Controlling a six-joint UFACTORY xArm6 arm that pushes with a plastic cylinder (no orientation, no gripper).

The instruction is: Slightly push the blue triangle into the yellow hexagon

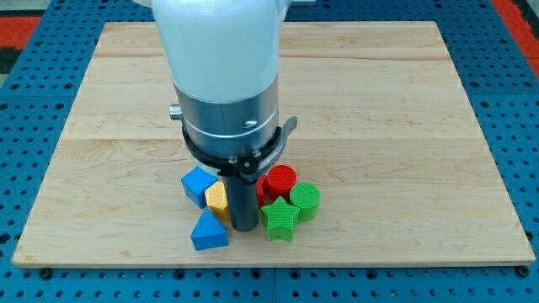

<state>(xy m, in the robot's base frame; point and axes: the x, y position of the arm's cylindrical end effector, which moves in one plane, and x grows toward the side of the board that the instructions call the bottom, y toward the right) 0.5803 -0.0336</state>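
Note:
The blue triangle point(209, 231) lies near the view's bottom, just below the yellow hexagon point(218, 200) and touching or almost touching it. My tip point(244, 226) is down on the board just right of the blue triangle and the yellow hexagon, with the green star point(279, 219) on its right. A blue cube point(197, 184) sits at the hexagon's upper left. The rod hides part of the hexagon's right side.
A red cylinder point(279, 182) and a green cylinder point(306, 200) stand right of the rod, close to the green star. The wooden board point(404, 126) rests on a blue pegboard. The arm's large white and grey body hides the board's middle top.

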